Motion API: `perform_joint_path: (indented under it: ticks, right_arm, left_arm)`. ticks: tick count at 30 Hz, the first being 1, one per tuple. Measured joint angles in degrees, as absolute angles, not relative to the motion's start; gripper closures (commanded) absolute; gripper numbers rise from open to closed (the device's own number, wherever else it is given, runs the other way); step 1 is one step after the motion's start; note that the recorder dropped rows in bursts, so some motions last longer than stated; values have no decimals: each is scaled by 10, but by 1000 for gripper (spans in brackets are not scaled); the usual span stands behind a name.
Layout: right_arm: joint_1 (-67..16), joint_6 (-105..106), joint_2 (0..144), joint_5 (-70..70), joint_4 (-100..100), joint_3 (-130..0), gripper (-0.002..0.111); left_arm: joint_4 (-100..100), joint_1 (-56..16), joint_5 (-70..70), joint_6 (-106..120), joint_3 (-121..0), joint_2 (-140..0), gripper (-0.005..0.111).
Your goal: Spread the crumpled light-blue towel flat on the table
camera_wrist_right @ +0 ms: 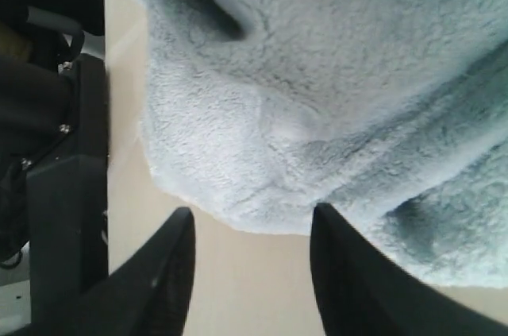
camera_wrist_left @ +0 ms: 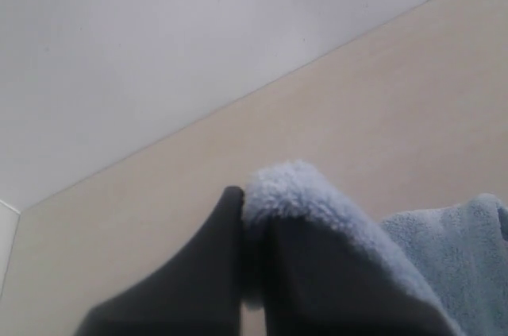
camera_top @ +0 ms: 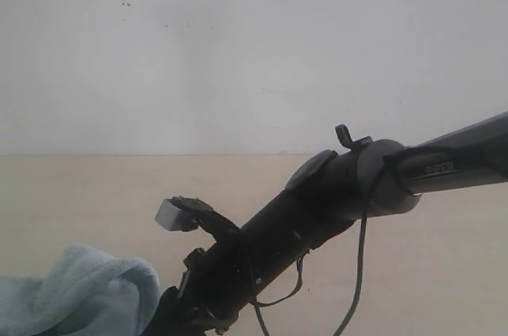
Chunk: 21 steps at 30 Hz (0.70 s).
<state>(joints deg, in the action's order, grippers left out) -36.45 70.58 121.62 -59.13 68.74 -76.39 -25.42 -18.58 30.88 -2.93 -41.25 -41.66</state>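
Towel-spreading looks to be at the gripping stage: the pale light-blue fluffy terry towel [camera_top: 87, 292] sits bunched in a soft heap at the near left of the wide, matte beige-cream table [camera_top: 95, 193], nowhere near flat, with the plain white wall [camera_top: 254, 50] behind it. The left gripper [camera_wrist_left: 248, 207] has its dark jaws pressed together on a raised fold of the cloth, the fuzzy pile bulging out above the tips, so one hold seems secured. That fold is lifted clear of the table. The long black right arm [camera_top: 302, 225], cables dangling from it, reaches in from the right and slopes down toward the heap. The right gripper [camera_wrist_right: 252, 221] has its two dark fingers well apart with nothing between them, bare table showing in the gap and the towel's hemmed edge lying just beyond the tips. To my eye the next move is for that gripper to ease forward until the hem sits between the fingers, close on a single layer rather than a wad of folds, and only then should the two arms draw apart to pull the cloth open
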Motion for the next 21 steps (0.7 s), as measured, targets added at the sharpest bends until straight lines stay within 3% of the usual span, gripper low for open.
perform_joint_path:
  ticks: [21]
  right_arm:
    - [-365, 743, 1281, -527, 752, -764, 64]
  left_arm:
    - [-254, -186, 309, -29, -413, -417, 103]
